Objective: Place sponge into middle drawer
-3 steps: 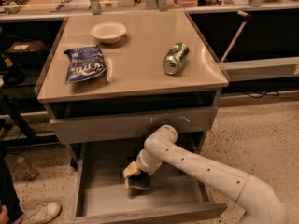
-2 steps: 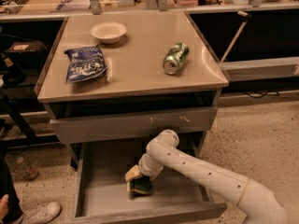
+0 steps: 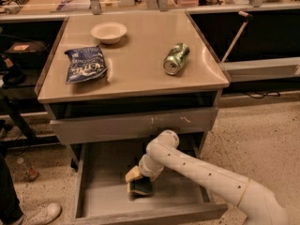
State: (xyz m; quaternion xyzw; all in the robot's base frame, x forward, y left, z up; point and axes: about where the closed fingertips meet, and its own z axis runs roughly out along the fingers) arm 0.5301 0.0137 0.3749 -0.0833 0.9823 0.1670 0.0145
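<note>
Low inside the drawer, the gripper meets the sponge at its 7 o'clock; whether it clamps cannot be told. Pulling back unreleased would drag the sponge out toward 6 o'clock.

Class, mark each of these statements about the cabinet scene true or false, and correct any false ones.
1. The sponge is inside the open middle drawer. True.
2. The green can stands upright on the tabletop. False: it lies on its side.
3. The gripper hovers above the tabletop. False: it is down in the middle drawer, right at the sponge.
4. The bowl sits on the tabletop behind the blue bag. True.
5. The blue bag lies in the middle drawer. False: it lies on the tabletop.
</note>
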